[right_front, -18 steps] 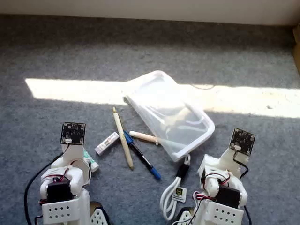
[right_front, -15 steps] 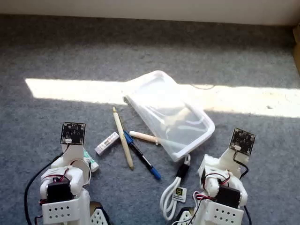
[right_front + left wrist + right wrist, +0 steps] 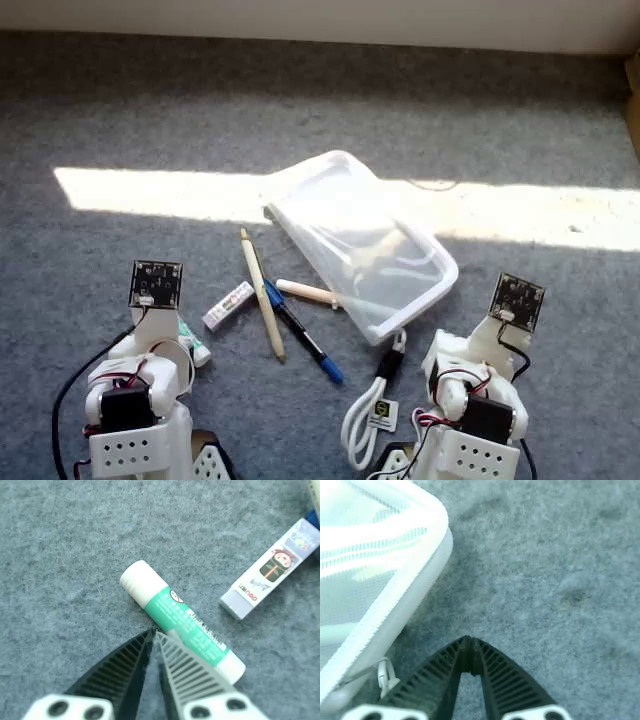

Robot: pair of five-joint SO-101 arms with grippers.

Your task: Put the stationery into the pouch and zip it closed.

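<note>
- The pouch [image 3: 360,245], translucent white, lies flat on the grey carpet [image 3: 500,120] in the middle of the scene, set at a slant. Its near corner points toward the right arm.
- In the right wrist view, a zipper pull [image 3: 383,676] lies at the corner of the pouch, beside its toothed edge.
- The right gripper [image 3: 468,645] hangs over bare carpet just beside that corner, its fingers pressed together on nothing.
- The left gripper [image 3: 154,634] has its fingers together too, with the tips right over the side of the glue stick [image 3: 180,625], holding nothing.
- The glue stick, green with white ends, lies on the carpet at the left arm's base, well left of the pouch.
- An eraser [image 3: 228,305] in a printed sleeve lies just right of the glue stick, apart from it.
- A long cream pencil [image 3: 262,295] lies right of the eraser, running near to far.
- A blue pen [image 3: 300,335] slants beside the long cream pencil, near its near end.
- A short cream stick [image 3: 308,292] lies between the blue pen and the pouch's left edge.
- A looped white cord [image 3: 365,410] with a tag lies near the pouch's near corner.
</note>
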